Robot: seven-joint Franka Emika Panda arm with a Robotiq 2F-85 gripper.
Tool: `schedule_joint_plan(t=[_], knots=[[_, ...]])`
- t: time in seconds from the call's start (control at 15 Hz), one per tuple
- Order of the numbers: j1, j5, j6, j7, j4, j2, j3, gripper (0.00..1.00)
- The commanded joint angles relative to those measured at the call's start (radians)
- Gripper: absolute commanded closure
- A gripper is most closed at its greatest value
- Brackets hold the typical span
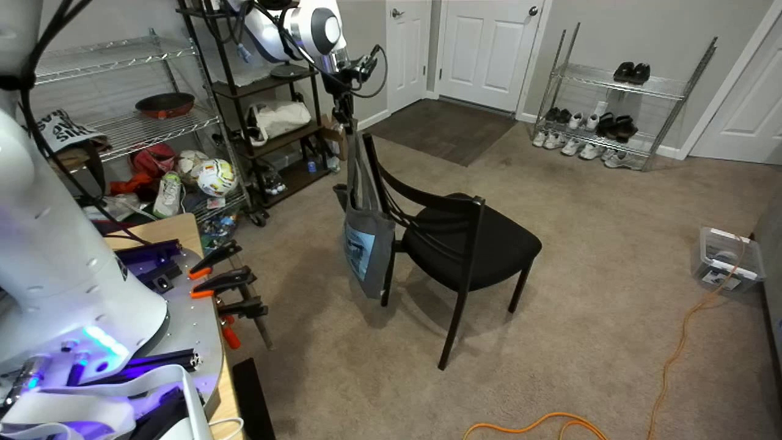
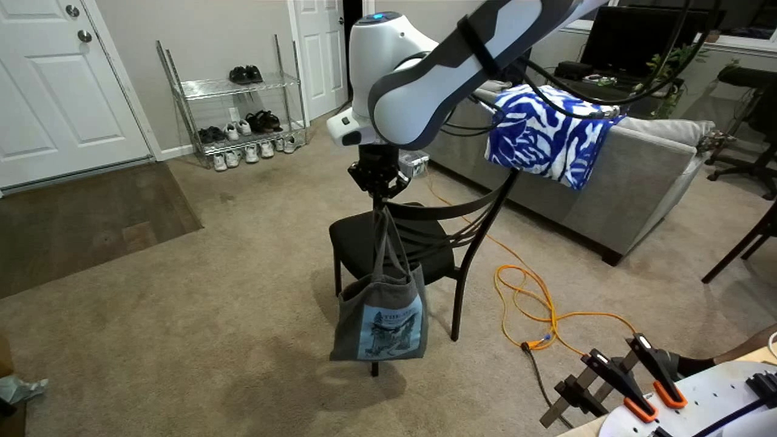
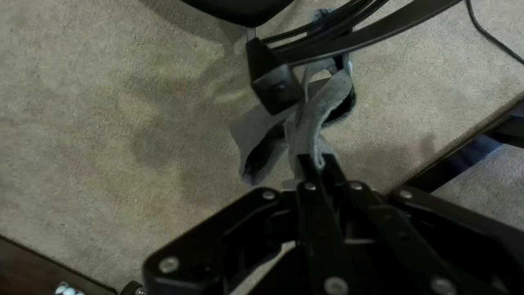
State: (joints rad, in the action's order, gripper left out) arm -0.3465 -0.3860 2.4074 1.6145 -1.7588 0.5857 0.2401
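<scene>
The gripper [image 3: 317, 162] pinches a handle [image 3: 327, 100] of the gray tote bag [image 2: 388, 321], low-center in an exterior view, beside the black chair [image 1: 482, 244]. Positioning it seems the step; the next move likely calls for minding the backrest post [image 3: 276, 88].

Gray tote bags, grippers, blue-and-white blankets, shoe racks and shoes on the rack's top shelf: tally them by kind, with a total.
Gray tote bag: 1
Gripper: 1
Blue-and-white blanket: 1
Shoe rack: 1
Black shoes on its top shelf: 2
Total: 6
</scene>
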Motion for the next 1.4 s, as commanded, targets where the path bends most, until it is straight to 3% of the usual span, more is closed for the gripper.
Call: schedule_joint_plan(t=[0.0, 0.8, 1.33], knots=[[-0.025, 0.003, -0.056, -0.005, 0.094, 0.046, 0.026, 0.98], [-0.081, 0.026, -0.135, -0.004, 0.36, 0.207, 0.036, 0.98], [-0.179, 0.016, -0.187, -0.002, 0.546, 0.305, 0.038, 0.98]])
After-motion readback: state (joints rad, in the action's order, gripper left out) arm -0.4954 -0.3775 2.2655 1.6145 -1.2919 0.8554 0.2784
